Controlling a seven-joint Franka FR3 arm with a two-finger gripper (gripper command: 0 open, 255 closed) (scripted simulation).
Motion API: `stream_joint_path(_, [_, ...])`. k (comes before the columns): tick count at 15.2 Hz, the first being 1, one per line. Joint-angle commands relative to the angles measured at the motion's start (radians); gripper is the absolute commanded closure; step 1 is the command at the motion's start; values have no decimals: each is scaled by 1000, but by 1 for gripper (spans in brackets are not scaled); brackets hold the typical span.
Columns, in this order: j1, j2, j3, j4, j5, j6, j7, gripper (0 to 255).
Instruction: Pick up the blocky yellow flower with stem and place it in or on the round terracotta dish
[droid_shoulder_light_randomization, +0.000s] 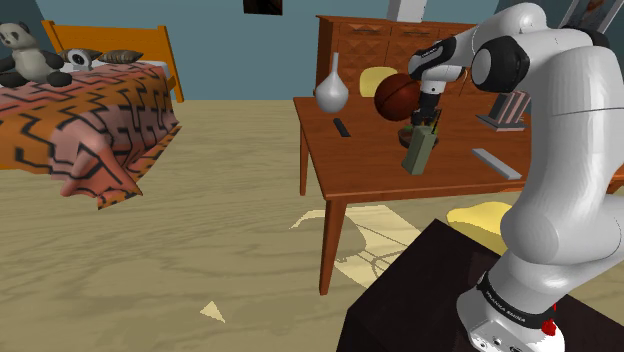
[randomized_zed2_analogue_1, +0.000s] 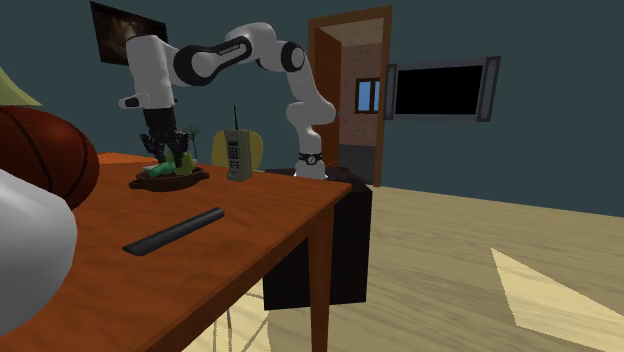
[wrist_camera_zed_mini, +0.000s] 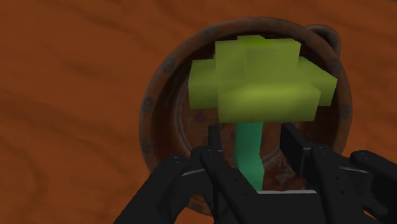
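A band of lettering low on the arm (droid_shoulder_light_randomization: 548, 210) is too small to read. The flower (wrist_camera_zed_mini: 254, 79), a blocky yellow-green head on a plain green stem, rests in the round rust-brown dish (wrist_camera_zed_mini: 156, 108) on the tabletop (wrist_camera_zed_mini: 76, 95). The claw (wrist_camera_zed_mini: 254, 133) stands spread astride the stem, seemingly not touching it.

The flower (wrist_camera_zed_mini: 254, 79) looks matt, the dish (wrist_camera_zed_mini: 150, 108) rough and rust-flecked, the table (wrist_camera_zed_mini: 63, 95) wood-grained.
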Motion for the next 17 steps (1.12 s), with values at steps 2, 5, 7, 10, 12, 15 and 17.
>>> stream_joint_path(2, [0,0,0,0,0,0,0,0])
stream_joint_path(5, [0,0,0,0,0,0,0,0])
stream_joint_path(7, [-2,-11,-3,51,-5,-61,4,0])
stream_joint_path(10, [-5,-16,-4,104,-7,-119,7,0])
stream_joint_path(12, [-5,-16,-4,104,-7,-119,7,0])
stream_joint_path(15, [-5,-16,-4,104,-7,-119,7,0])
stream_joint_path(17, [-5,-16,-4,104,-7,-119,7,0])
